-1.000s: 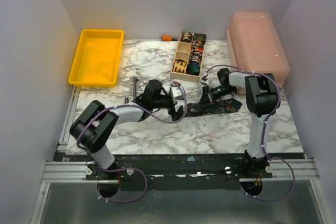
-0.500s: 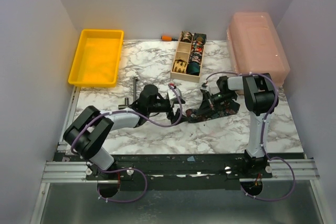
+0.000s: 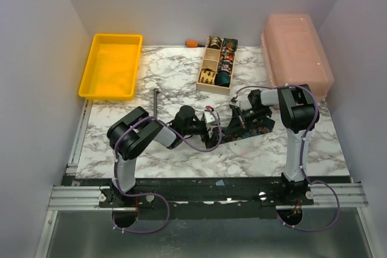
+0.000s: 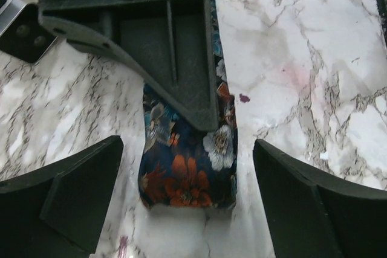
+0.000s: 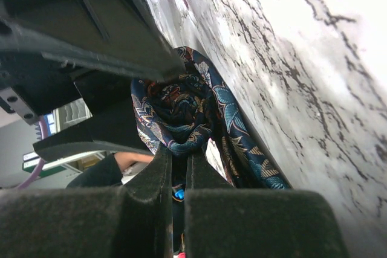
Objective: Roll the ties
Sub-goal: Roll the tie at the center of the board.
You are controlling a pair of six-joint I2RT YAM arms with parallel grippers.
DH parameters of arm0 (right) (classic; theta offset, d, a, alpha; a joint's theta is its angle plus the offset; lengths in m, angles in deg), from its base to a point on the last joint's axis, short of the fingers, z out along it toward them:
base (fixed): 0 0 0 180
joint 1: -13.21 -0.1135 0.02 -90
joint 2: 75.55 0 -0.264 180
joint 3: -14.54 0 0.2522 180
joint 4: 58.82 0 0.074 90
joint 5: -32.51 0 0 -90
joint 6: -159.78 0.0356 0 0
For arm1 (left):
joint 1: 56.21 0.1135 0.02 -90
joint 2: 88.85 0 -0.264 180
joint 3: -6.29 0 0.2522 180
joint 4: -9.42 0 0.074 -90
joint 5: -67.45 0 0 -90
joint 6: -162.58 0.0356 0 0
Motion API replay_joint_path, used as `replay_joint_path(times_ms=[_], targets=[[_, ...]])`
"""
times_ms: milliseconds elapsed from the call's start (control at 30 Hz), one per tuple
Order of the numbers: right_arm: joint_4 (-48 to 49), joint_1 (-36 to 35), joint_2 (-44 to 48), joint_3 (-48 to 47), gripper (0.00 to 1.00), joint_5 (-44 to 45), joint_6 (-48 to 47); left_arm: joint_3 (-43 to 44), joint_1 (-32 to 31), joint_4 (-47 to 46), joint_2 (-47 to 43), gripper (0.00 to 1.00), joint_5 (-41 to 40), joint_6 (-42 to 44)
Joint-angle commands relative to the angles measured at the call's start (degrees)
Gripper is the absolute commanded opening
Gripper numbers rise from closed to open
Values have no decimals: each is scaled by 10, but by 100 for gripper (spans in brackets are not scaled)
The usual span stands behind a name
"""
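Dark navy fabric with orange, white and blue flowers: tie (image 4: 187, 176) | place: flat on marble table (image 3: 175, 70), between the two arms | long axis: left-right in the top view, blunt end toward left gripper (image 4: 187, 149) | left gripper: jaws wide, either side of that end, not touching | right gripper (image 5: 175, 167): fingers closed, pinching a bunched fold of tie
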Motion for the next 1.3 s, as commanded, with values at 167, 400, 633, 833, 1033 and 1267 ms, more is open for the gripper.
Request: replay_joint_path(times_ms=[167,400,633,833,1033,1267], targets=[[92,-23,-30,17,1,178,-23,35,-39,16,43,44,-60,22],[34,-19,5,-28,21,195,-31,25,-35,183,9,26,-157,125],[-23,-2,64,-28,53,187,-27,67,-39,309,2,27,-187,182],[29,-16,83,-12,55,152,44,97,-38,382,-4,34,-160,205],[56,-19,68,-36,54,141,61,123,-39,423,6,35,-131,214],[52,-20,39,-47,44,126,39,151,-36,455,21,36,-119,207]])
